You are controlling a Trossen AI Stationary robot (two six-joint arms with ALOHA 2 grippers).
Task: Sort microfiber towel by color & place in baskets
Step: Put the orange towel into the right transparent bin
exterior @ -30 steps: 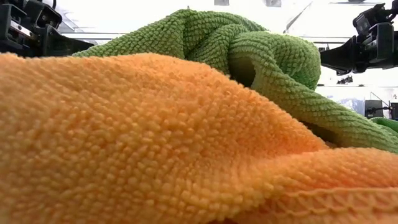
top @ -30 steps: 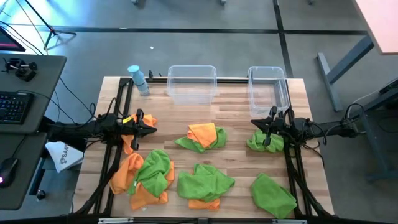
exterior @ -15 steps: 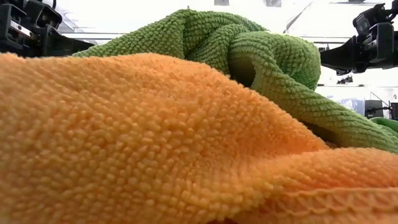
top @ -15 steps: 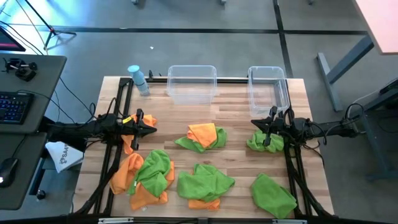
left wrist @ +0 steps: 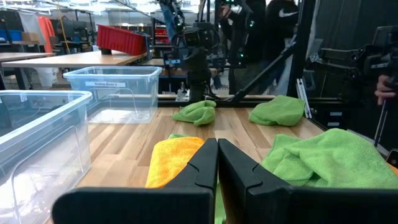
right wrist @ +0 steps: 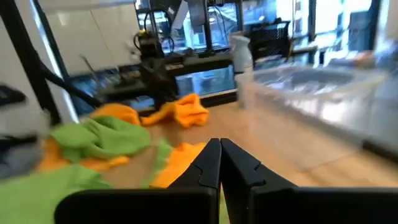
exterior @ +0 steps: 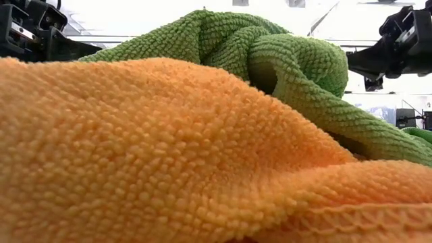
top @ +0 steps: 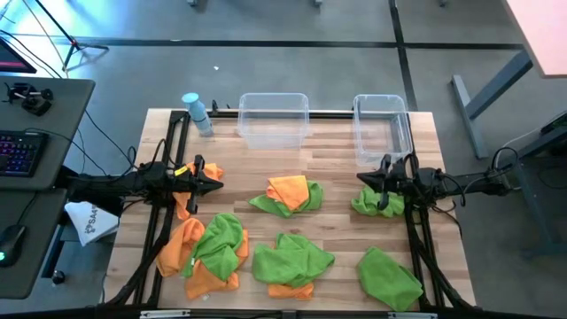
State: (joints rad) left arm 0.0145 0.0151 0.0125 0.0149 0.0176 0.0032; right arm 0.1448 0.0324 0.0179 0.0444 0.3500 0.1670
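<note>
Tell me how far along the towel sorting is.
Nothing is sorted yet: the wider basket and narrower basket hold no towels. The left gripper and right gripper are shut and empty over the table. All orange towels and green towels remain.

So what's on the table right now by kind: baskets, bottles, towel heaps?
Clear baskets: 2
Light-blue bottle: 1
Towel heaps: 6 (3 mix orange and green, 2 are green only, 1 is orange only; single towels in the mixed heaps cannot be told apart)
Total: 9
</note>
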